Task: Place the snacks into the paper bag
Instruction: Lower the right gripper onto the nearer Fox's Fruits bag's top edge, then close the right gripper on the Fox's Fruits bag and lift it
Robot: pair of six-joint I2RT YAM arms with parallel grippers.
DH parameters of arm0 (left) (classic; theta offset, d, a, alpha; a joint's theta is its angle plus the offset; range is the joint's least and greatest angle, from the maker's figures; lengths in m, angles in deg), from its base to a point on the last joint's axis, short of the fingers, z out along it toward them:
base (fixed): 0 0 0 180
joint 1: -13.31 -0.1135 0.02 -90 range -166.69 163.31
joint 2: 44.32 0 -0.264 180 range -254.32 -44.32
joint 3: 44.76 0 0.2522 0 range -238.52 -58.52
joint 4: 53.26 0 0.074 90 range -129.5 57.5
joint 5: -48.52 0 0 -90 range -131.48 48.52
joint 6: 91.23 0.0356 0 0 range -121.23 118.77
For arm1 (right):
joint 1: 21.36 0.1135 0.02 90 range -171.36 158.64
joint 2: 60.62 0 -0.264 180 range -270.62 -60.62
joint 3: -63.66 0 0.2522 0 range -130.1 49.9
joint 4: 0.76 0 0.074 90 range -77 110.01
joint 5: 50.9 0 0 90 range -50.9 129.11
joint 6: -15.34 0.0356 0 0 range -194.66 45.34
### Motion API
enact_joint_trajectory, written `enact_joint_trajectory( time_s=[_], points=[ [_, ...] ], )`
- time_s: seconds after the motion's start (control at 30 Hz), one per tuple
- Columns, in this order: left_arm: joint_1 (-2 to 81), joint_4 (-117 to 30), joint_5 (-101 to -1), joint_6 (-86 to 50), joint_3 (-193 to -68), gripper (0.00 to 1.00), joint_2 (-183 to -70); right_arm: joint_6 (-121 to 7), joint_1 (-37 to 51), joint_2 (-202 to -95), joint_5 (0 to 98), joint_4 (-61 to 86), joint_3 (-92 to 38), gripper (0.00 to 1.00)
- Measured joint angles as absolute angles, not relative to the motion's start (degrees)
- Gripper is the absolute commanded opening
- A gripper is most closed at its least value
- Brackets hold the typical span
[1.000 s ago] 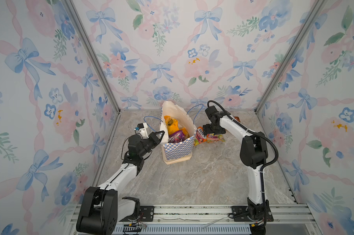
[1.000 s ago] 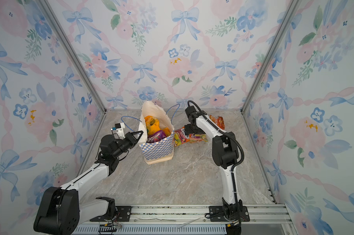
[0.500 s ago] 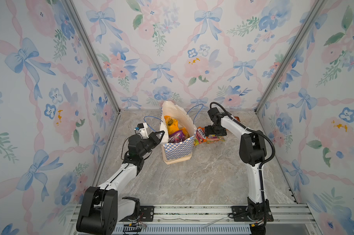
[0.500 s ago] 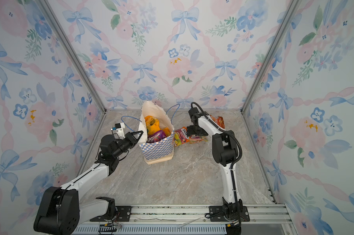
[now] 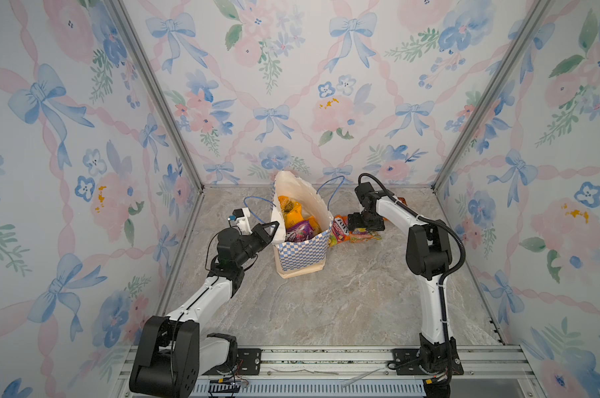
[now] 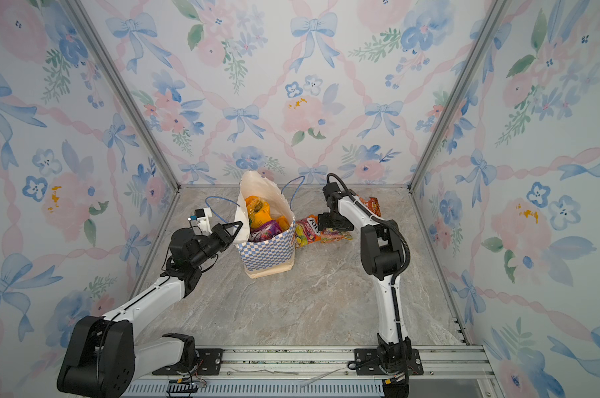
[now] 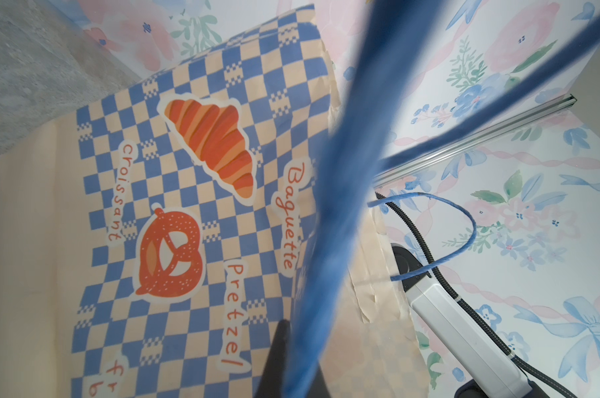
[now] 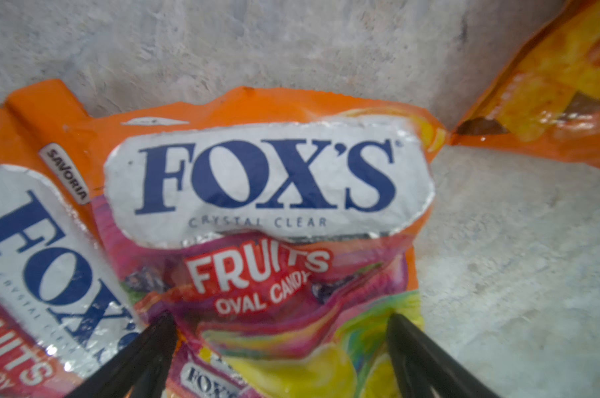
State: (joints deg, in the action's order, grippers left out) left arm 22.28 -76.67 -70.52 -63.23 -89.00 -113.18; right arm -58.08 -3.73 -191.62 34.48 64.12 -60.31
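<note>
Right, the bag (image 5: 302,248) stands upright on the worktop (image 5: 343,303) with its mouth open, and I place everything else from it. My left tool (image 5: 273,227) is at the bag's left rim with its jaws together, pinched on the paper edge there. In the left wrist view the checkered side (image 7: 188,172) fills about the left half of the picture and a blurred blue cord handle (image 7: 326,241) crosses close to the lens. Inside the bag I see a yellow pack (image 5: 291,210) toward the back and a purple pack (image 5: 298,231) in front of it. Just right of the bag, two packs lie flat on the worktop. One FOX'S pack (image 5: 340,227) almost touches the bag's wall, and a second FOX'S pack (image 5: 364,237) partly overlaps it on the side away from the bag. My right tool (image 8: 281,320) is over that second pack with jaws wide apart, the fingers (image 8: 160,330) straddling its printed face. I cannot tell whether they press on it. A chip bag (image 6: 371,203) lies farther right of the bag, behind my right arm.
</note>
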Motion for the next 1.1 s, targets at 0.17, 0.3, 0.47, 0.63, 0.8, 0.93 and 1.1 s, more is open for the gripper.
enact_joint_trajectory(
  time_s=[0.17,0.3,0.47,0.63,0.8,0.93,1.1],
  points=[
    [22.3,-76.7,-70.5,-63.2,-89.0,0.0,-113.2,-58.2,-4.1,-191.9,36.4,63.3,-60.0,0.9],
    [22.3,-76.7,-70.5,-63.2,-89.0,0.0,-113.2,-58.2,-4.5,-191.9,37.3,62.2,-59.2,0.85],
    [22.3,-76.7,-70.5,-63.2,-89.0,0.0,-113.2,-58.2,-4.9,-191.8,37.6,61.2,-58.4,0.77],
    [22.3,-76.7,-70.5,-63.2,-89.0,0.0,-113.2,-58.1,-5.2,-191.2,37.4,60.1,-57.3,0.68],
    [22.3,-76.7,-70.5,-63.2,-89.0,0.0,-113.2,-58.0,-5.4,-190.5,37.4,58.6,-55.8,0.7],
    [22.3,-76.7,-70.5,-63.2,-89.0,0.0,-113.2,-58.0,-5.6,-190.1,37.5,57.8,-55.0,0.6],
    [22.3,-76.7,-70.5,-63.2,-89.0,0.0,-113.2,-57.9,-5.7,-189.6,38.7,56.7,-54.3,0.38]
  ],
)
